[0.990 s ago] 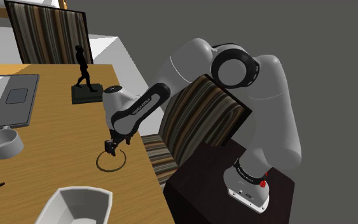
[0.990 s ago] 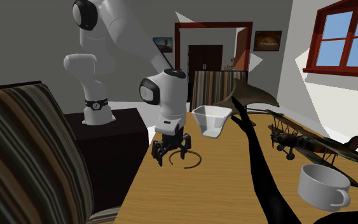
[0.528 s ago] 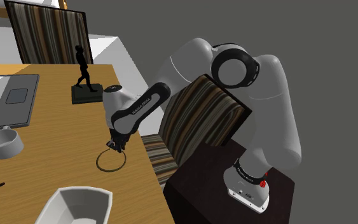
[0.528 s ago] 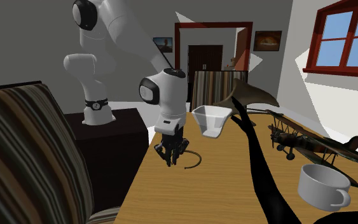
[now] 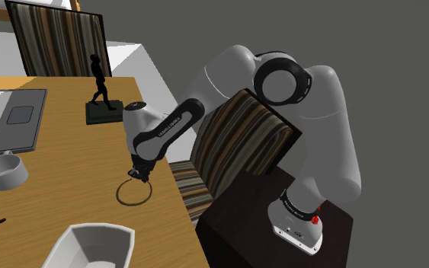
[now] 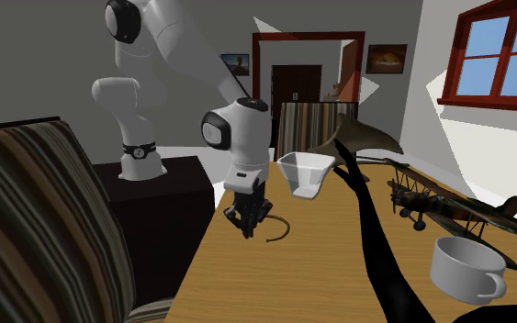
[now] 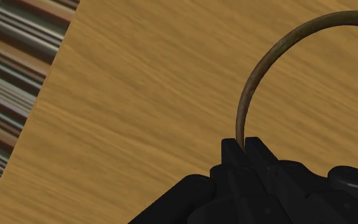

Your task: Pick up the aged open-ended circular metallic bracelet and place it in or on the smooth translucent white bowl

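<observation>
Nothing legible anywhere: no word, number, brand or sign clear enough to make out. Small dark lettering printed along the white forearm [image 5: 161, 131] in the shoulder view, with another short line of it on the arm's lowest link [image 5: 292, 206] just above the stand [image 5: 235, 221]. Both too small and blurred to read, so not even single letters to be told.

The arm [image 5: 235, 72] bends down, its gripper [image 5: 137, 174] pointing downward, fingers [image 7: 231, 150] pinching the bracelet [image 7: 254, 79].
</observation>
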You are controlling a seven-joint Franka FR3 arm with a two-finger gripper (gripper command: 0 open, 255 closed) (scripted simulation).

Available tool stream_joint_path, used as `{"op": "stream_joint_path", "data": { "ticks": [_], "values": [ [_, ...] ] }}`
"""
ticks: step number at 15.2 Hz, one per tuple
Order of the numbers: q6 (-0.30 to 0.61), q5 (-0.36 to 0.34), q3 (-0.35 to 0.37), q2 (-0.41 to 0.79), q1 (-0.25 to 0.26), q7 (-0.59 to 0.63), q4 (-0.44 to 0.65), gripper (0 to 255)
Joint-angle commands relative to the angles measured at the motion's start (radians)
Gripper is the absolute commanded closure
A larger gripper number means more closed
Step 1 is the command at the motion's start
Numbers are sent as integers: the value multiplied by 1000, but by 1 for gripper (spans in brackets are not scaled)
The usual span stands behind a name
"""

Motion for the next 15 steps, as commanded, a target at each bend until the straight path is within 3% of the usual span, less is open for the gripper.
{"op": "stream_joint_path", "data": {
  "ticks": [1, 15],
  "values": [
    [-12, 2, 3, -15, -2, -2, -4, 255],
    [-137, 27, 23, -162, -18, -10, -25, 255]
  ]
}}
